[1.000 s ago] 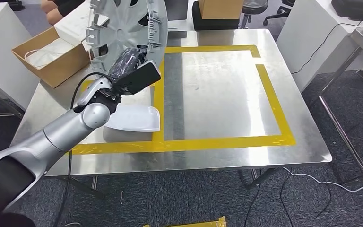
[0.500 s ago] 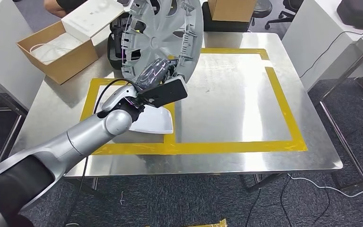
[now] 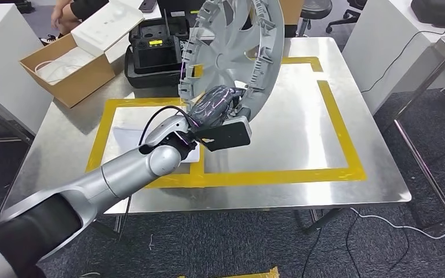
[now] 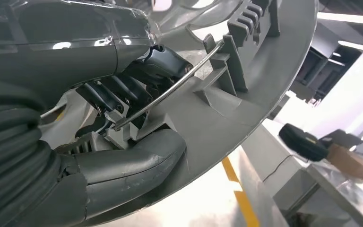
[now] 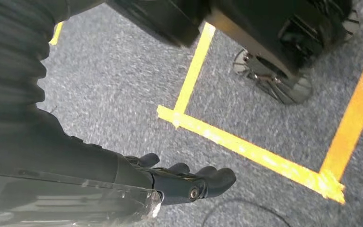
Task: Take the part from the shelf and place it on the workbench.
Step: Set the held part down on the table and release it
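The part is a grey plastic wheel cover (image 3: 232,52), held on edge and tilted above the steel workbench (image 3: 290,127). My left hand (image 3: 214,104) grips its lower rim, over the tape line between the two yellow-marked fields. Up close in the left wrist view, the thick thumb (image 4: 137,161) presses one face of the rim (image 4: 246,109) and the dark fingers (image 4: 118,92) hook over the ribbed inner side beside a wire ring. My right hand (image 5: 184,182) hangs above grey carpet with its fingers stretched out and nothing in it.
A white tray-like piece (image 3: 130,124) lies in the left yellow square under my forearm. A black case (image 3: 153,49) and an open cardboard box (image 3: 64,69) sit at the bench's far left. A person (image 3: 75,8) is behind them. White tables (image 3: 382,40) stand to the right.
The left arm has carried the wheel cover rightward, from the left yellow square toward the larger one. The view itself has also shifted a little.
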Available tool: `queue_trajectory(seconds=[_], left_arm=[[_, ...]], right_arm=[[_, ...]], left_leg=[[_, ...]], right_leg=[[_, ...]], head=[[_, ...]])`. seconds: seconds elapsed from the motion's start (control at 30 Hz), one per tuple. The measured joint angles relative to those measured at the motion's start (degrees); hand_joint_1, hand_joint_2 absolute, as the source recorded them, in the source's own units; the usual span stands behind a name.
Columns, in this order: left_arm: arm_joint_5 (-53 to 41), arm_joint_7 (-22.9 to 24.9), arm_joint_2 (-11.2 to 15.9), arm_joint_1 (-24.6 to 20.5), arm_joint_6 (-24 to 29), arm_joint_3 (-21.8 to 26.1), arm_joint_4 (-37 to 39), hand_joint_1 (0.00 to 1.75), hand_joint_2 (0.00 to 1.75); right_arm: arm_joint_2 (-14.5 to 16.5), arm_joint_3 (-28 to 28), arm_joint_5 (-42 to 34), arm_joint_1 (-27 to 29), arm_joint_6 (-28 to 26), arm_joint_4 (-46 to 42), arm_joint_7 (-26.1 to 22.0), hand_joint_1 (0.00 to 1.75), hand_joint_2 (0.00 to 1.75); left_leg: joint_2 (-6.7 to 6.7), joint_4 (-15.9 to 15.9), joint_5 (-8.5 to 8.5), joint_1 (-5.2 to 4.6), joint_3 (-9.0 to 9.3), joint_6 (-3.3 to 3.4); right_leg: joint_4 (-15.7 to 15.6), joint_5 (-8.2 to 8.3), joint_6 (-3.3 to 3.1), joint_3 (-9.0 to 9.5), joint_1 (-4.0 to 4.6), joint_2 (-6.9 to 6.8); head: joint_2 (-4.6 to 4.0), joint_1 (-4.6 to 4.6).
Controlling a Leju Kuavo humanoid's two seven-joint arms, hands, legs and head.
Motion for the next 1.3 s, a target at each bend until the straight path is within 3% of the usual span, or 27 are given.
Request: queue_trajectory(seconds=[0.03, 0.13, 0.2, 0.3, 0.33, 0.43, 0.5, 0.53, 0.57, 0.6, 0.67, 0.7, 0.83, 0.9, 0.97, 1.0, 1.03, 1.1, 1.17, 1.2, 1.3], left_arm=[[-0.7, 0.0, -0.1, 0.1, 0.0, -0.4, 0.3, 1.75, 1.75], [-2.1, -0.6, -0.8, 0.2, 0.1, -1.4, 1.0, 1.75, 1.75], [-2.6, -1.4, -1.4, 0.2, 0.0, -1.9, 1.3, 1.75, 1.75], [-3.6, -2.5, -2.3, 0.2, -0.3, -2.8, 1.8, 1.75, 1.75], [-3.9, -2.8, -2.6, 0.2, -0.4, -3.0, 2.0, 1.75, 1.75], [-4.5, -3.2, -3.4, 0.0, -1.3, -3.5, 2.5, 1.75, 1.75], [-4.8, -3.0, -3.5, 0.0, -2.3, -4.0, 2.9, 1.75, 1.75], [-4.8, -2.4, -3.5, 0.0, -2.8, -4.2, 3.1, 1.75, 1.75], [-4.8, -1.3, -3.6, 0.0, -3.1, -4.4, 3.3, 1.75, 1.75], [-5.0, 0.4, -3.6, 0.0, -3.0, -4.4, 3.6, 1.75, 1.75], [-5.7, 4.6, -3.9, -0.1, -2.0, -4.4, 4.5, 1.75, 1.75], [-6.0, 6.4, -4.0, -0.1, -1.5, -4.3, 5.1, 1.75, 1.75], [-6.4, 8.5, -4.1, -0.3, -0.8, -4.1, 7.8, 1.75, 1.75], [-6.5, 8.5, -4.0, -0.4, -0.7, -4.1, 8.8, 1.75, 1.75], [-6.6, 8.4, -4.0, -0.4, -0.7, -4.2, 9.7, 1.75, 1.75], [-6.5, 8.3, -4.0, -0.3, -0.7, -4.2, 10.1, 1.75, 1.75], [-6.4, 8.0, -4.0, -0.3, -0.7, -4.2, 10.5, 1.75, 1.75], [-6.3, 7.3, -4.0, -0.2, -0.9, -4.2, 11.1, 0.87, 1.75], [-6.4, 6.7, -4.0, -0.3, -1.0, -4.2, 11.6, 0.0, 1.75], [-6.5, 6.6, -4.1, -0.3, -1.0, -4.2, 11.7, 0.0, 1.75], [-6.4, 6.5, -4.2, -0.4, -1.0, -4.2, 12.3, 0.0, 1.75]], right_arm=[[0.1, 0.1, 0.3, 0.0, 0.3, 0.0, 0.2, 0.0, 1.75], [0.3, 0.5, 1.4, -0.2, 0.8, 0.0, 0.8, 0.0, 1.75], [0.3, 0.9, 1.8, -0.6, 1.1, 0.0, 1.1, 0.0, 1.75], [0.4, 1.5, 2.5, -1.0, 1.5, 0.0, 1.3, 0.0, 1.75], [0.4, 1.6, 2.7, -1.2, 1.7, 0.0, 1.3, 0.0, 1.75], [0.5, 1.9, 3.2, -1.5, 1.9, 0.0, 1.4, 0.0, 1.75], [0.5, 2.2, 3.3, -1.6, 2.0, 0.0, 1.4, 0.0, 1.75], [0.5, 2.4, 3.4, -1.7, 2.0, 0.0, 1.4, 0.0, 1.75], [0.5, 2.5, 3.5, -1.8, 2.0, 0.0, 1.5, 0.0, 1.75], [0.5, 2.6, 3.4, -1.8, 1.9, 0.0, 1.5, 0.0, 1.75], [0.4, 2.7, 3.1, -1.9, 1.7, 0.0, 1.5, 0.0, 1.75], [0.4, 2.7, 3.0, -1.9, 1.7, 0.0, 1.5, 0.0, 1.75], [0.3, 2.9, 2.9, -1.5, 1.6, 0.1, 1.6, 0.0, 1.75], [0.3, 2.9, 2.9, -1.6, 1.6, 0.1, 1.6, 0.0, 1.75], [0.3, 3.0, 2.9, -1.6, 1.6, 0.1, 1.7, 0.0, 1.75], [0.3, 3.0, 2.9, -1.5, 1.7, 0.1, 1.7, 0.0, 1.75], [0.3, 3.0, 3.0, -1.4, 1.7, 0.1, 1.8, 0.0, 1.75], [0.3, 3.0, 3.1, -1.4, 1.7, 0.1, 1.9, 0.0, 0.87], [0.3, 3.1, 3.2, -1.4, 1.7, 0.0, 1.9, 0.0, 0.0], [0.3, 3.1, 3.2, -1.4, 1.7, 0.0, 1.9, 0.0, 0.0], [0.3, 3.1, 3.3, -1.5, 1.8, 0.0, 1.9, 0.0, 0.0]], left_leg=[[0.08, -0.9, 1.17, 0.0, 0.38, -0.06], [0.21, -10.4, 6.01, -0.02, 5.18, 0.1], [0.1, -13.3, 6.38, -0.21, 6.71, 0.67], [-0.07, -13.5, 6.48, -0.21, 6.73, 1.58], [-0.06, -13.6, 6.56, -0.08, 6.74, 1.84], [0.01, -13.6, 6.64, 0.12, 6.76, 2.31], [0.03, -13.6, 6.62, 0.11, 6.76, 2.33], [0.02, -13.6, 6.62, 0.11, 6.76, 2.32], [0.01, -13.6, 6.62, 0.12, 6.78, 2.31], [-0.01, -13.6, 6.61, 0.12, 6.79, 2.27], [-0.05, -13.7, 6.68, 0.03, 6.67, 1.9], [-0.06, -13.8, 6.76, 0.03, 6.59, 1.58], [-0.08, -13.9, 6.49, 0.14, 6.42, 0.2], [-0.04, -9.6, 3.73, 0.06, 4.45, 0.06], [-0.04, -2.6, 0.55, -0.03, 1.17, 0.08], [-0.02, -0.3, 0.01, -0.04, 0.03, 0.07], [0.01, 0.1, 0.61, -0.05, -0.2, 0.07], [0.14, -5.1, 4.31, -0.04, 2.26, 0.17], [0.22, -11.3, 6.68, -0.1, 5.5, 0.42], [0.2, -12.9, 6.89, -0.18, 6.3, 0.6], [0.02, -13.6, 6.68, -0.27, 6.5, 1.36]], right_leg=[[0.2, -0.11, 0.06, 0.0, 0.0, 0.17], [1.5, -0.91, 0.75, -0.2, -0.02, 0.6], [2.2, -1.33, 1.28, -0.55, 0.08, 0.68], [2.5, -1.66, 1.84, -0.77, 0.03, 0.6], [3.5, -2.45, 2.17, -1.18, -0.02, 0.46], [12.7, -7.31, 3.31, -5.21, -0.49, -0.03], [17.8, -8.76, 3.58, -7.69, -0.79, -0.12], [17.5, -7.89, 3.54, -7.62, -0.88, -0.12], [14.9, -6.08, 3.4, -6.5, -0.93, -0.12], [10.9, -3.93, 3.17, -4.66, -0.95, -0.12], [4.1, -1.53, 2.7, -1.45, -0.76, -0.07], [2.5, -1.32, 2.5, -0.76, -0.62, -0.02], [1.0, -0.77, 1.38, -0.28, -0.47, -0.08], [0.2, -0.25, 0.77, 0.11, -0.52, -0.25], [0.1, -0.21, 0.45, 0.13, -0.3, -0.24], [0.2, -0.27, 0.37, 0.13, -0.21, -0.18], [0.3, -0.35, 0.32, 0.13, -0.15, -0.09], [0.8, -0.67, 0.44, 0.12, -0.13, 0.17], [1.7, -1.23, 0.91, -0.16, -0.01, 0.36], [2.1, -1.43, 1.16, -0.33, 0.05, 0.39], [2.4, -1.69, 1.74, -0.58, 0.02, 0.38]], head=[[0.0, -0.01], [0.0, 0.01], [0.0, 0.08], [0.0, 0.12], [0.0, 0.21], [0.0, 0.44], [0.0, 0.44], [0.0, 0.45], [0.0, 0.44], [0.0, 0.44], [0.0, 0.4], [0.0, 0.39], [0.0, 0.27], [0.0, 0.07], [0.0, -0.02], [0.0, -0.02], [0.0, -0.02], [0.0, -0.03], [0.0, 0.01], [0.0, 0.03], [0.0, 0.0]])
